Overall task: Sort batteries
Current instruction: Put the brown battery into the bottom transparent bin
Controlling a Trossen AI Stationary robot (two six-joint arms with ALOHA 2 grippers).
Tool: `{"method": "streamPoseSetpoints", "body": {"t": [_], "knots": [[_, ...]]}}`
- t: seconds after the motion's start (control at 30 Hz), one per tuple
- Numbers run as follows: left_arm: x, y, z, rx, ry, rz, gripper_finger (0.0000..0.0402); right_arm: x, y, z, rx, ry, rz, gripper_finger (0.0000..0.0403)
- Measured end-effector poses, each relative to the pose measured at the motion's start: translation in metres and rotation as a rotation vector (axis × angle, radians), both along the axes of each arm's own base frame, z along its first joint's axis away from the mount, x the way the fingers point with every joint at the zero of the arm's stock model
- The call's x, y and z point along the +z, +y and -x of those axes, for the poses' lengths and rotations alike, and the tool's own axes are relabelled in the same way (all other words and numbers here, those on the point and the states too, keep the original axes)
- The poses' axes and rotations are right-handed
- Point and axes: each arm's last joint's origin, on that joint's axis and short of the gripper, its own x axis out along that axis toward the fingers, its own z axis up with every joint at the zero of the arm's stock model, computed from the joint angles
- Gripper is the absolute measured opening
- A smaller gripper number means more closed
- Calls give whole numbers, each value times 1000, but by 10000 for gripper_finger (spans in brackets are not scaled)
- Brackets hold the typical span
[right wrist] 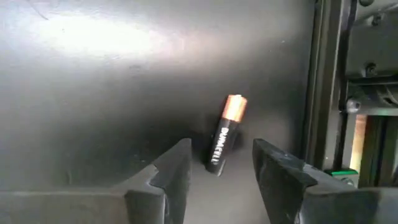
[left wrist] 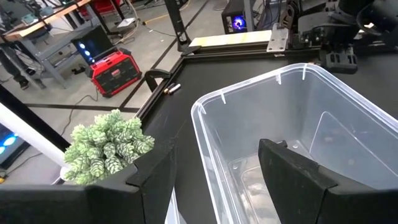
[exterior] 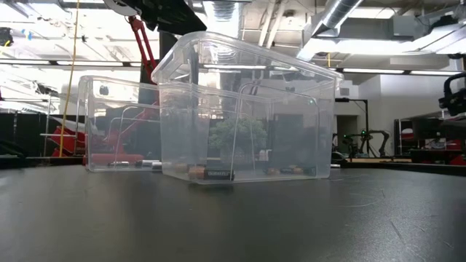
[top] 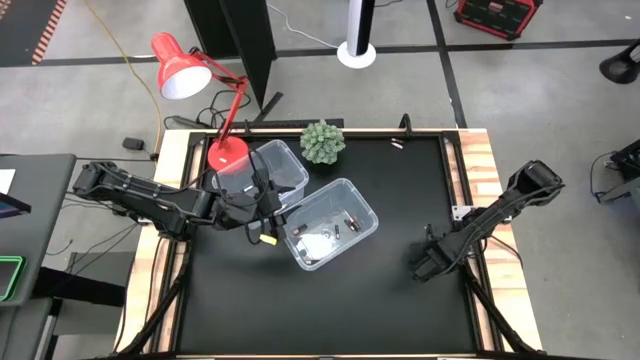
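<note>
Right gripper low over one black battery near the right side of the table.

The right gripper is down by the black table top, near its right edge, and a small black battery with a copper end lies flat on the table, its black end between the two dark fingers. The fingers are apart, one on each side, and do not squeeze it. The left gripper hangs wide apart and holds nothing, over the rim of a clear plastic bin at the back left. A second clear plastic bin sits just beside it, touching, with more small batteries lying on its bottom. A small green plant stands at the back edge, near a red desk lamp.
</note>
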Motion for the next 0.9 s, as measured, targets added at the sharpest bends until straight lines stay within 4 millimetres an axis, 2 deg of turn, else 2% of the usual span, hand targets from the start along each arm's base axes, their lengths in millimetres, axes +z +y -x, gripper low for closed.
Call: {"method": "streamPoseSetpoints", "body": {"t": [0.3,0.67,0.9], "knots": [[-1,0,0,-1,7,-1,219,-6,-4,0,-42,-29,3,172],[-1,0,0,-2,10,-5,219,-8,-12,-8,-12,-35,-37,67],[-2,0,0,-3,19,-7,219,-9,-15,-11,36,-25,-63,34]]}}
